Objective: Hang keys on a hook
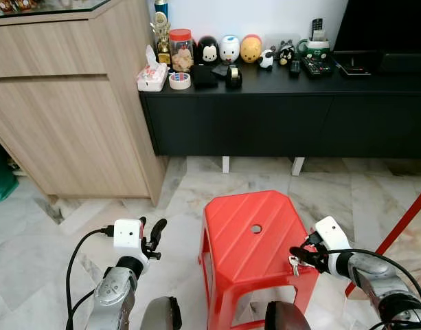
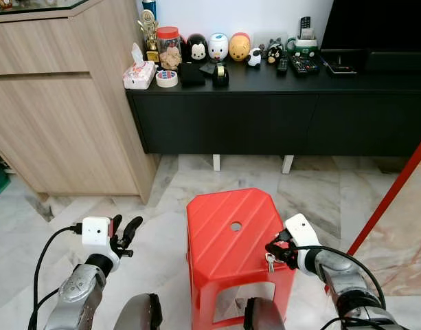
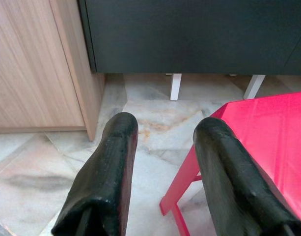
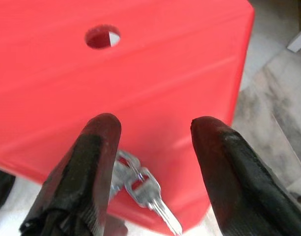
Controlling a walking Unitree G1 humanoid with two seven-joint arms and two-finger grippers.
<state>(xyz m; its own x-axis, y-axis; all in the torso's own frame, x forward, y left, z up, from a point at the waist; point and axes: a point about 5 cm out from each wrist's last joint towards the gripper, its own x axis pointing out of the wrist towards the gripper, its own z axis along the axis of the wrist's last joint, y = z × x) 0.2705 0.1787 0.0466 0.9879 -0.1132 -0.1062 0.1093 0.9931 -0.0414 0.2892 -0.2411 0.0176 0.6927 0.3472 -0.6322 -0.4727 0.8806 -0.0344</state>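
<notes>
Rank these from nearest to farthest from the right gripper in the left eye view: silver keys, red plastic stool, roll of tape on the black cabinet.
1. Silver keys, lying at the right gripper.
2. Red plastic stool, just left of it.
3. Roll of tape, far ahead-left on the black cabinet.

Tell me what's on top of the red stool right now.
The red stool has a seat with a round hole in it. The keys lie on its near right corner by the right gripper, whose fingers stand apart. Under the seat is bare floor.
</notes>
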